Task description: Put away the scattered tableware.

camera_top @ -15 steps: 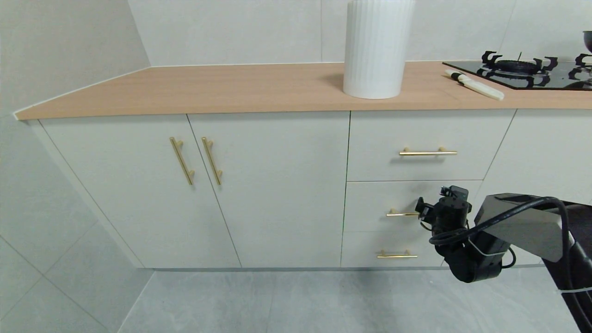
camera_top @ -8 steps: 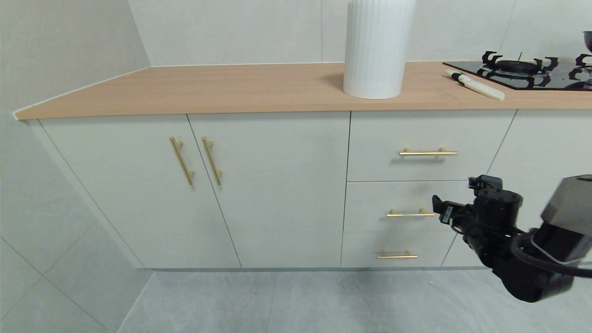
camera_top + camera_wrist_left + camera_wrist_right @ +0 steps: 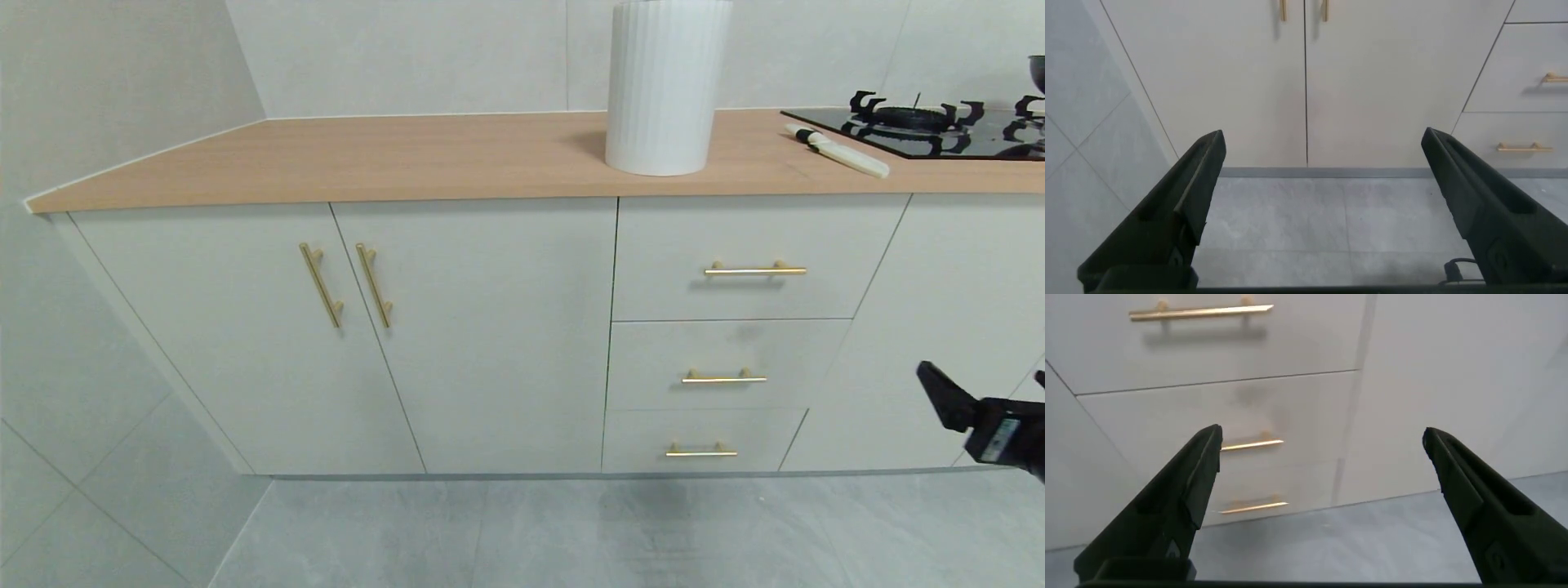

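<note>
A cream-handled knife (image 3: pixel 837 149) lies on the wooden countertop (image 3: pixel 408 155), close to the hob. To its left stands a tall white ribbed container (image 3: pixel 665 86). My right gripper (image 3: pixel 982 374) hangs low at the right edge of the head view, in front of the cabinet panel to the right of the drawers. It is open and holds nothing. In the right wrist view the right gripper (image 3: pixel 1323 434) faces the drawer fronts. My left gripper (image 3: pixel 1323 139) is open and empty, low above the floor before the cabinet doors.
Three shut drawers with gold handles: top (image 3: pixel 755 269), middle (image 3: pixel 724 377) and bottom (image 3: pixel 700 450). Two shut doors with upright gold handles (image 3: pixel 347 283) are to the left. A black gas hob (image 3: pixel 922 126) sits at the counter's right end. Grey tiled floor (image 3: pixel 522 531) lies in front.
My right gripper has drawn back from the middle drawer's handle, moving right and up to the picture's edge. The drawers stay shut and nothing on the counter has moved.
</note>
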Motion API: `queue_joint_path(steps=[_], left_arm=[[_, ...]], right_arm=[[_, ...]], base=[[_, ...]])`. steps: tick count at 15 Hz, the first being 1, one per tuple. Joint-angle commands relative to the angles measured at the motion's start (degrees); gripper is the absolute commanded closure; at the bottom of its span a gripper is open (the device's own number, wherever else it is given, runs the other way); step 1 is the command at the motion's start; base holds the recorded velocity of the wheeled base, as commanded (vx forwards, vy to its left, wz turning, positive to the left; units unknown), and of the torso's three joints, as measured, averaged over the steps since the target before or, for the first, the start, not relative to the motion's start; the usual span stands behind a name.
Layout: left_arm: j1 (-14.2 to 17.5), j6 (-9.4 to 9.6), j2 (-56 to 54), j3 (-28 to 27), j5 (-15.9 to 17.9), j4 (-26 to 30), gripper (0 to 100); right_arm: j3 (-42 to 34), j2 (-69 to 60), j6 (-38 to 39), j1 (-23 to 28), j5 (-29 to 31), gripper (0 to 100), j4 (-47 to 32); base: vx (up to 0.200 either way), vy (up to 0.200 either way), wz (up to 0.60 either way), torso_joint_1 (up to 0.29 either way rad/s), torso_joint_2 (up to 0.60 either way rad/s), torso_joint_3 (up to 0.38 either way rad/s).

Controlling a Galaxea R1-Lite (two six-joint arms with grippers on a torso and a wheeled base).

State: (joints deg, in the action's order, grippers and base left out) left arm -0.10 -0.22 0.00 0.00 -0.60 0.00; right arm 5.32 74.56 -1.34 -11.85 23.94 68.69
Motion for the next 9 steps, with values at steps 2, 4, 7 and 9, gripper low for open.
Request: queue_joint_path(steps=[2,4,7,9], left_arm=[[0.01,-0.04,0.00,0.00,-0.02,0.00,0],[0.01,-0.04,0.00,0.00,-0.02,0.00,0],[0.01,-0.04,0.00,0.00,-0.02,0.00,0],[0.01,-0.04,0.00,0.00,-0.02,0.00,0]], right_arm=[[0.13,-34.83,-6.39,0.95,3.30,0,-25.63],[9.27,-52.41,-6.66,2.27,4.09,0,-52.17],[17.01,-65.68,-6.66,7.45,3.48,0,-72.91],[16.92,-70.08,-6.57,8.69,1.90,0,-74.32]], base=[[0.000,0.000,0.00,0.000,0.00,0.000],[0.000,0.000,0.00,0.000,0.00,0.000],[0.000,0.000,0.00,0.000,0.00,0.000],[0.000,0.000,0.00,0.000,0.00,0.000]])
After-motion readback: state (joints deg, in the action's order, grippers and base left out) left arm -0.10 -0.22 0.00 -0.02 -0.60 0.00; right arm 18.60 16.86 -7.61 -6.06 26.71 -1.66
